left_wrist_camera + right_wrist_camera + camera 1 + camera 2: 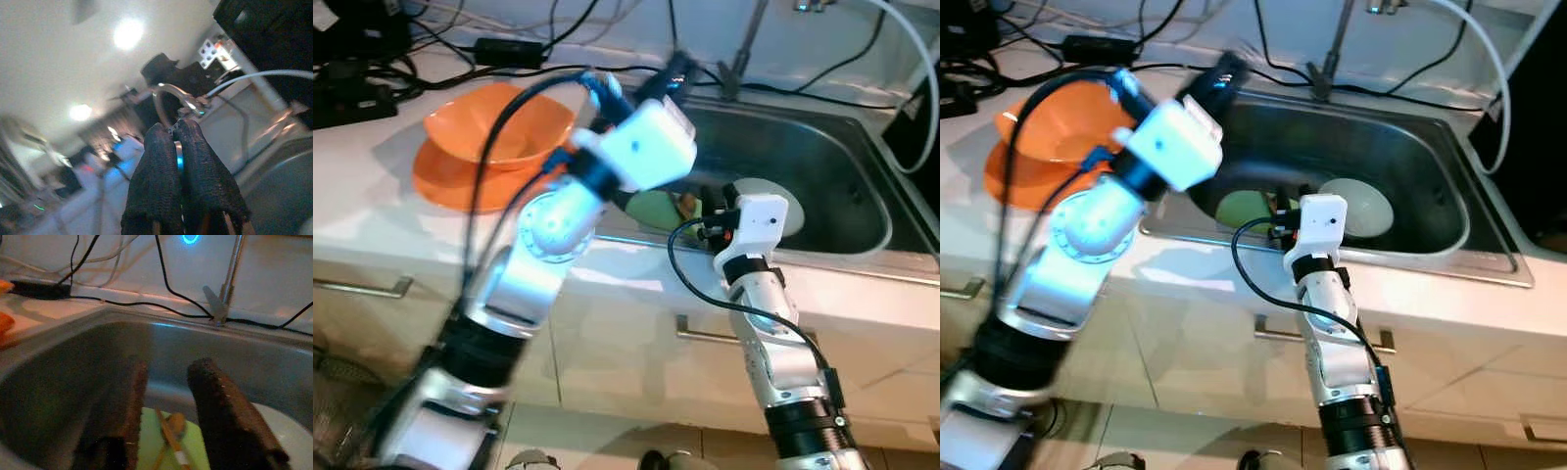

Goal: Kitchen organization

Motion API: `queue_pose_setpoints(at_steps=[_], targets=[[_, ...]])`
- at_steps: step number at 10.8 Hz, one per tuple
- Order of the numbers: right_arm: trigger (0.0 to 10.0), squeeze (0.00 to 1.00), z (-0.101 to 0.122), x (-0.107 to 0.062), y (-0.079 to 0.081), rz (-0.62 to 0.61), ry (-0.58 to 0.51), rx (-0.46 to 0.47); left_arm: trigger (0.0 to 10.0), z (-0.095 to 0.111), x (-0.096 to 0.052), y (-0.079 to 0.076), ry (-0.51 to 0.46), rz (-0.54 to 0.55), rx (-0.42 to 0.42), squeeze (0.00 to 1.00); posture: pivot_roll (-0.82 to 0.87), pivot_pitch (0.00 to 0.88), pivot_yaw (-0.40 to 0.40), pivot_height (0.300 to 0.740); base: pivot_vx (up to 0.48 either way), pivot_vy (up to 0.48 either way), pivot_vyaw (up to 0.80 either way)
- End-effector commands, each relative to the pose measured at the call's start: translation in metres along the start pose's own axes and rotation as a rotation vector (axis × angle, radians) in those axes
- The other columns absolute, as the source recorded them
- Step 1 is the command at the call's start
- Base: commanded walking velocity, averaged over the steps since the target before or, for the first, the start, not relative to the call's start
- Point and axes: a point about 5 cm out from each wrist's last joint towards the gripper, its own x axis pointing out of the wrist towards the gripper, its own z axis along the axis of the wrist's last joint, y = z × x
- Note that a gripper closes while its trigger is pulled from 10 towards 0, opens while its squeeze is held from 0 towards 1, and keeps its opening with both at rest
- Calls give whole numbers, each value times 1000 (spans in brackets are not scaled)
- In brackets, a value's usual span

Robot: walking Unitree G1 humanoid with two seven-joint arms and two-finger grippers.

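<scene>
Right wrist view: right hand [166, 406] released over green plate [168, 443] in sink [73, 362]; left hand [178, 181] clenched, empty; dishes unsorted.

home kitchen, steel sink [1400, 166] with tap [741, 49], white counter [372, 186], cabinet drawers [636, 352]

Both head views looked forward and down from above the white counter [372, 186], sharing the stainless steel sink [1410, 157] and the stacked orange bowls [494, 132]. The left wrist camera faced upward past its closed black fingers [164, 181] toward the ceiling. The right wrist camera sat above the basin's front edge, facing the back wall and the light green plate [168, 448].
</scene>
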Motion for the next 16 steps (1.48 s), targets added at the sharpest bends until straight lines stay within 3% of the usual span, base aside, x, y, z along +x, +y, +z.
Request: queue_pose_setpoints(at_steps=[1,3,7,11,12,13,16], targets=[[10000,1000,5,2,-1,3,-28,-28,10000,-4,-1,6,41,35,-146,0,-1,77,-92,740,0,0,0],[10000,1000,10,5,1,30,-56,-82,10000,-15,-5,6,116,31,-333,0,2,80,-93,740,0,0,0],[10000,1000,22,13,10,85,-104,-104,10000,-20,-15,-9,187,-90,-565,0,1,77,-95,740,0,0,0],[10000,992,25,15,16,106,-114,-104,10000,-18,-19,-17,214,-161,-590,0,5,64,-96,740,0,0,0],[10000,439,25,15,16,107,-116,-105,10000,-18,-20,-18,218,-166,-593,0,5,64,-96,740,0,0,0],[10000,0,27,16,17,108,-121,-105,10000,-19,-22,-21,236,-187,-598,0,5,62,-95,740,0,0,0],[10000,0,29,18,19,111,-131,-83,10000,-22,-26,-29,269,-233,-603,0,9,56,-94,740,0,0,0]])
